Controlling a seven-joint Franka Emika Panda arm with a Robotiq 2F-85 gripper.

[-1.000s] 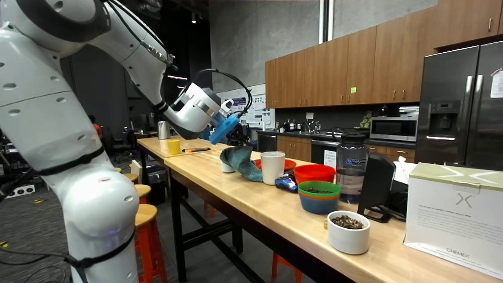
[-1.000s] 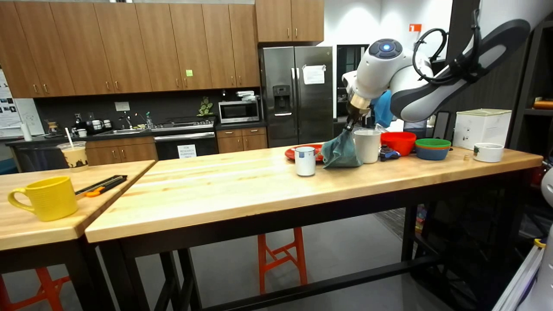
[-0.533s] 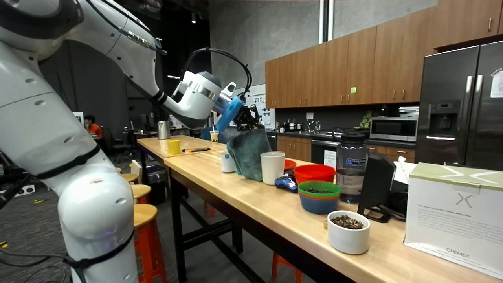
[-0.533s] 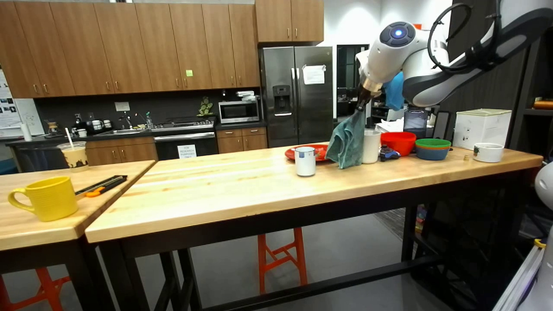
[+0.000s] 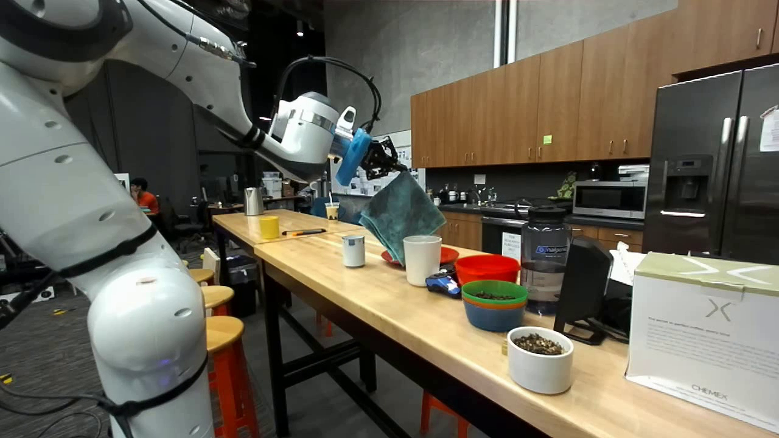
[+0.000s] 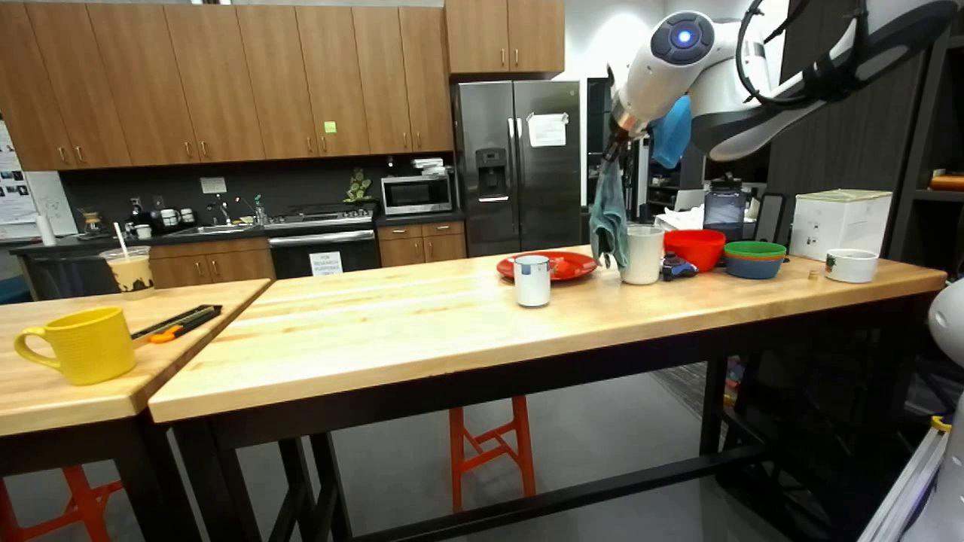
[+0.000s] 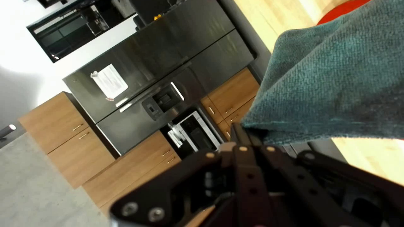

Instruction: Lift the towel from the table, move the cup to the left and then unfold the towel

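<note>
My gripper [image 5: 401, 168] is shut on a corner of the blue-green towel [image 5: 404, 210] and holds it up above the table. The towel hangs down beside the tall white cup [image 5: 422, 261]; its lower end is close to that cup, and I cannot tell whether they touch. In the wrist view the fingertips [image 7: 247, 134] pinch the towel's edge [image 7: 341, 78]. A smaller white cup with blue marks [image 6: 532, 281] stands upright on the table, apart from the towel; it also shows in an exterior view [image 5: 353, 251]. The towel [image 6: 608, 214] looks narrow and folded there.
A red plate [image 6: 574, 265] lies behind the small cup. Red bowl [image 5: 487, 267], stacked bowls [image 5: 494, 310], a blue-black object [image 5: 443, 284], water bottle [image 5: 544, 261], white bowl [image 5: 540, 365] and a box [image 5: 700, 340] line the table [image 6: 361, 324]. A yellow mug [image 6: 79, 346] stands on the neighbouring table.
My gripper has risen with the towel. The towel went from resting low by the tall cup to hanging above the table, uncovering more of the small cup and the red plate. The cups have not moved.
</note>
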